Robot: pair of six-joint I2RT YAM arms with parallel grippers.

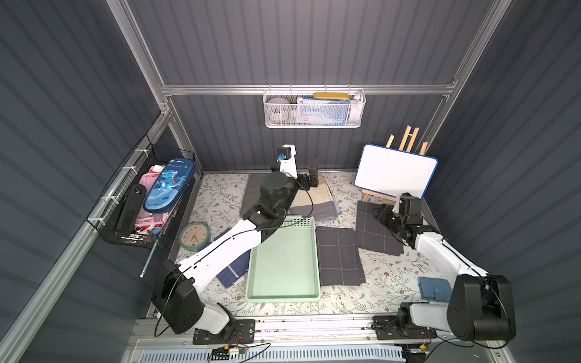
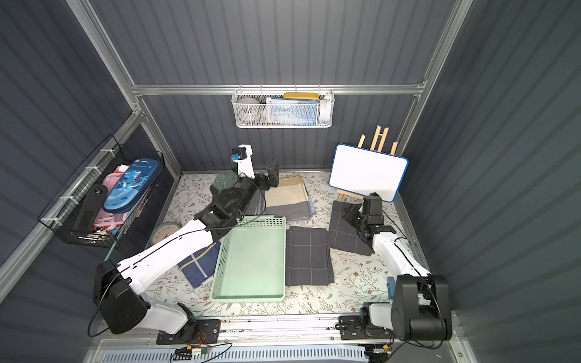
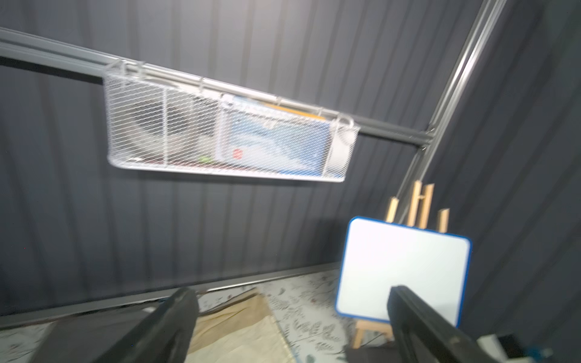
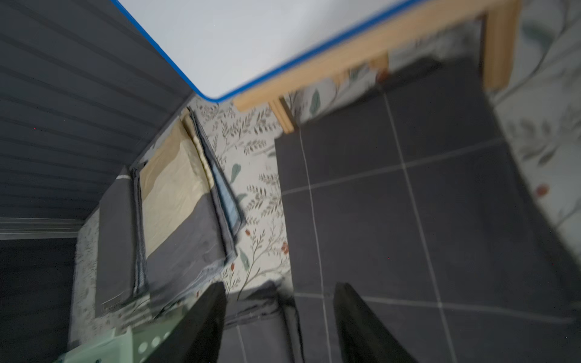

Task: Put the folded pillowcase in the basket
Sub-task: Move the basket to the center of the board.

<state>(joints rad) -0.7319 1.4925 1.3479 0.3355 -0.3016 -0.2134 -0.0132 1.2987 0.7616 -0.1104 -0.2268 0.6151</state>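
Floral-print table (image 1: pixel 386 283); grey ribbed walls (image 1: pixel 314 41); mint basket (image 1: pixel 284 261) centre; left gripper (image 3: pixel 290 294) released; right gripper (image 4: pixel 279 286) over checked pillowcase (image 4: pixel 408 220), empty.

Mint-green basket (image 1: pixel 283 297), dark grey white-checked pillowcase (image 1: pixel 369 242), cream leaf-patterned tablecloth (image 1: pixel 386 283).

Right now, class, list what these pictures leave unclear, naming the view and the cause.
The navy cloth: both top views, the left arm covers part of it.
The right gripper: right wrist view blurred; still, it clearly does not pinch the checked pillowcase.
Contents of the white mesh basket: left wrist view, blurred behind mesh.
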